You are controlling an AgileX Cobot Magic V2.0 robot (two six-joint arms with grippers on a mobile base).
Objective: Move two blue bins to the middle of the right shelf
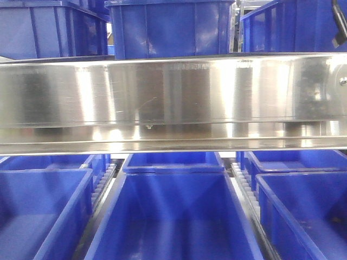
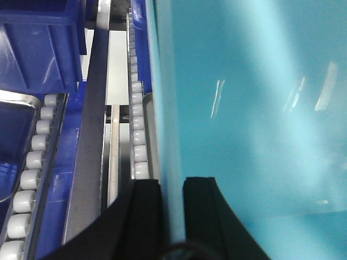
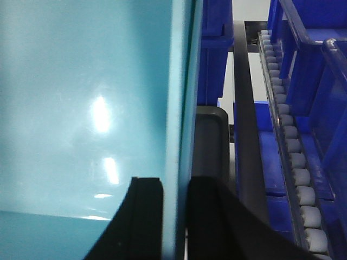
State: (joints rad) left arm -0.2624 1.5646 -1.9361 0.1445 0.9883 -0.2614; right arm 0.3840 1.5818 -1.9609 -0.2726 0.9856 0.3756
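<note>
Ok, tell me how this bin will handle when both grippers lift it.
The bin is probably stiff: its wall looks straight where the left gripper and right gripper pinch it. The glossy plastic may slip in that pinch. What shows of its inside is bare, so it is likely light.

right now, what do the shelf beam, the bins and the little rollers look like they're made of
The shelf beam looks like metal, likely brushed stainless steel: streaky, mirror-like reflections run across it. The bins look like moulded plastic, smooth and semi-glossy, with soft highlights and moulded rims. The rollers are probably white plastic with a matte finish, though they are too small to be sure.
</note>
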